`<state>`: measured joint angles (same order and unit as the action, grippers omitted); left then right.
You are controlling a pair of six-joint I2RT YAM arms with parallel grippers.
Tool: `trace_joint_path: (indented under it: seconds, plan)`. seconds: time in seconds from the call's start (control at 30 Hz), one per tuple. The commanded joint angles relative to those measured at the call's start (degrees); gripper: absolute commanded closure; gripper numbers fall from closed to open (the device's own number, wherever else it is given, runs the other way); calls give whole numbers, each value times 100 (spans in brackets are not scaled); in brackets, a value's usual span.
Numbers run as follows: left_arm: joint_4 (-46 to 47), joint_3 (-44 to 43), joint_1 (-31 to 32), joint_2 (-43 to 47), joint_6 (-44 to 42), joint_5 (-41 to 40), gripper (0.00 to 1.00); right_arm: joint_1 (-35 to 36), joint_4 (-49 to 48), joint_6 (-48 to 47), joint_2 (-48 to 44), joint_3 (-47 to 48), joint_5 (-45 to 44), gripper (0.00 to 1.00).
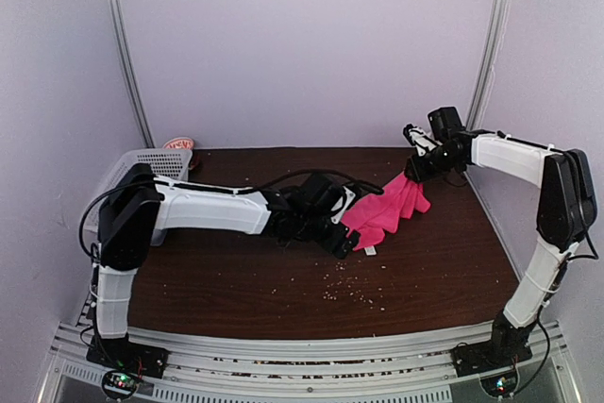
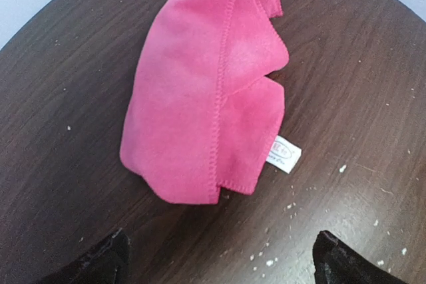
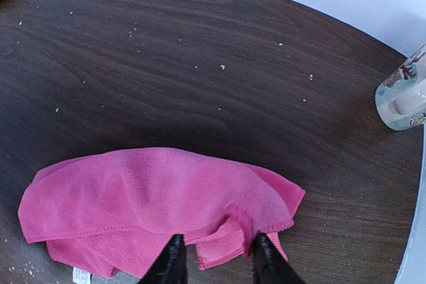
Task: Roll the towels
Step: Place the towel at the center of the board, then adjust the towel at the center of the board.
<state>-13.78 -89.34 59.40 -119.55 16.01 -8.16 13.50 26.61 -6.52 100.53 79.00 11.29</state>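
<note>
At the upper left of the overhead view a white lattice basket (image 1: 156, 162) sits at the table's (image 1: 236, 280) edge, well apart from the work. The left gripper (image 2: 221, 247) reaches in to the middle of the frame, its fingers (image 2: 100, 264) spread wide and empty. It hovers just short of the near hem, probably lined up to take that end once it is free.

The pink towel (image 1: 382, 209) lies right of centre on the dark tabletop. It is folded into a loose, narrow bundle, not yet rolled, and its white label (image 2: 285, 154) pokes out at one corner. No second towel shows.

At the upper right end of the cloth sits the right gripper (image 3: 219, 257). Its fingers (image 3: 172, 257) are partly apart with a fold of the hem between them. Whether they pinch it or merely straddle it cannot be told. That placement suggests it is there to steady the far end.
</note>
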Motion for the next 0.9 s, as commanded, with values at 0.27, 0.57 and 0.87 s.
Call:
trace_joint_path:
  seconds: [0.27,0.57,0.87]
  plan:
    - [929,-20,2,-870,224,-1087,2,-49,-429,-457,61,-193,-595,46]
    - [1413,55,2,-1000,291,-1283,3,-49,-743,-1839,-259,-701,217,39]
    - [1584,117,-16,-1048,298,-1522,27,-49,-2237,-3572,-1074,-2241,28,43]
